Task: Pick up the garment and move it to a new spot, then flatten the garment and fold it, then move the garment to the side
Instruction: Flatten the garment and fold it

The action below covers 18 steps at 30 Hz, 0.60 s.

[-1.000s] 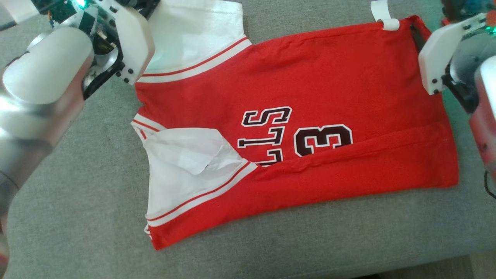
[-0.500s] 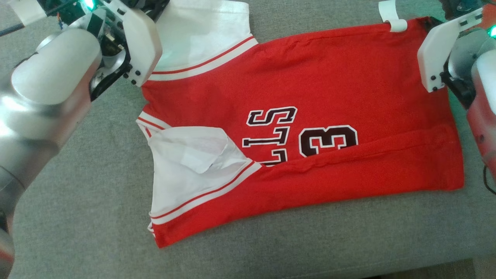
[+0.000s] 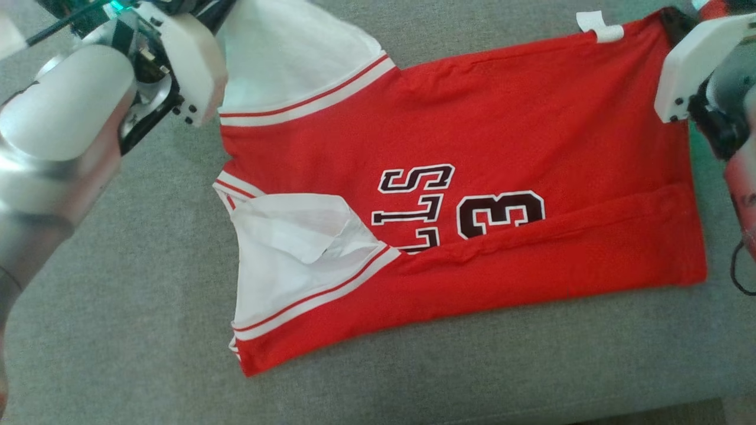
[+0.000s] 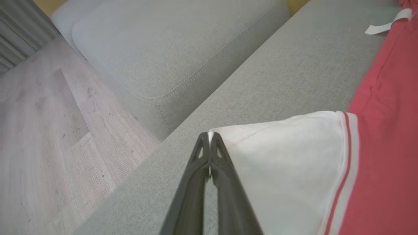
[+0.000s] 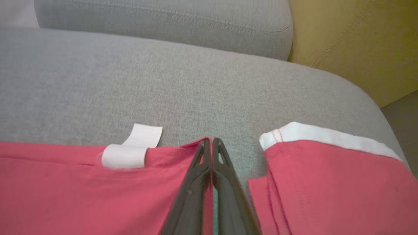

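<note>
Step in hand: the fold, it is judged; a near strip [image 3: 561, 254] of the garment [image 3: 472, 130] is already laid over part of the lettering [image 3: 460, 206], and the far side is gripped at both ends.
Garment position: spread across the middle of the sofa cushion [image 3: 118, 295], sleeves toward its left edge, hem toward its right edge.
Left claw [image 4: 209, 137]: fingers drawn together, clamped on the corner of the white sleeve [image 4: 281, 156].
Right claw [image 5: 211, 141]: fingers drawn together, clamped on the far hem corner, beside the white tag [image 5: 125, 156].
Next move: both corners are probably to be lifted evenly and carried toward the cushion's front edge, with the cloth kept taut.
Materials: a thin, limp red knit with white sleeves and striped trim; the cushion is covered in coarse grey weave, with rounded corners.
</note>
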Tool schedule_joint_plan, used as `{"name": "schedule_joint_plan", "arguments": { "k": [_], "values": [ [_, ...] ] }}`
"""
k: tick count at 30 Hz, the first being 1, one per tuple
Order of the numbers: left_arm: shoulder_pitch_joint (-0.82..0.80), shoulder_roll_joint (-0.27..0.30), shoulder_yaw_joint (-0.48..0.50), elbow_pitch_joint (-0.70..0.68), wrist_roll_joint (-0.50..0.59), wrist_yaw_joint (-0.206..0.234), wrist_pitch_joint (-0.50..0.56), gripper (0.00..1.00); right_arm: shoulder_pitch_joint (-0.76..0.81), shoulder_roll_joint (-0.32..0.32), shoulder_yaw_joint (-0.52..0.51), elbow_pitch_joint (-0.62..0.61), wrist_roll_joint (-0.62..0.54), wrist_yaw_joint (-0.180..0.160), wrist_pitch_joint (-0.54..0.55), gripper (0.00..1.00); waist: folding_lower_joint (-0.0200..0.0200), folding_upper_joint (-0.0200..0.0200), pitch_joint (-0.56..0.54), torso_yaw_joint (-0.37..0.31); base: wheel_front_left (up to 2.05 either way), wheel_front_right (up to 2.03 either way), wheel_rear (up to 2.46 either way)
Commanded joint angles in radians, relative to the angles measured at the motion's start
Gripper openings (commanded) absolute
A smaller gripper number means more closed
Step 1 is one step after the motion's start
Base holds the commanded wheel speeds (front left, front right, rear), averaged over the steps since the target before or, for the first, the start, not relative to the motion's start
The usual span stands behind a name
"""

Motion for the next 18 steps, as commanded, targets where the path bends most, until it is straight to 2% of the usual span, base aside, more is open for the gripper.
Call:
{"name": "schedule_joint_plan", "arguments": {
  "k": [1,8,12,18],
  "values": [
    [-0.063,0.041,0.030,-0.003,0.006,0.002,-0.033,0.00,-0.020,-0.019,-0.006,-0.032,0.026,0.007,-0.026,0.00,0.0000,0.0000,-0.006,0.000,0.00,0.00,0.00],
    [-0.084,0.038,0.053,0.028,-0.006,0.002,-0.162,0.00,-0.004,-0.039,-0.034,-0.069,0.142,0.007,-0.092,0.00,0.0000,0.0000,-0.040,0.008,0.00,0.00,0.00],
    [-0.057,0.031,0.078,0.023,-0.051,0.002,-0.199,0.00,0.034,-0.062,-0.034,-0.098,0.203,0.007,-0.100,0.00,0.0000,0.0000,-0.068,0.023,0.00,0.00,0.00],
    [0.043,0.072,0.095,-0.071,-0.116,0.002,-0.251,0.00,0.167,-0.127,-0.040,-0.182,0.301,0.007,-0.095,0.00,0.0000,0.0000,-0.121,0.059,0.00,0.00,0.00]
  ]
}}
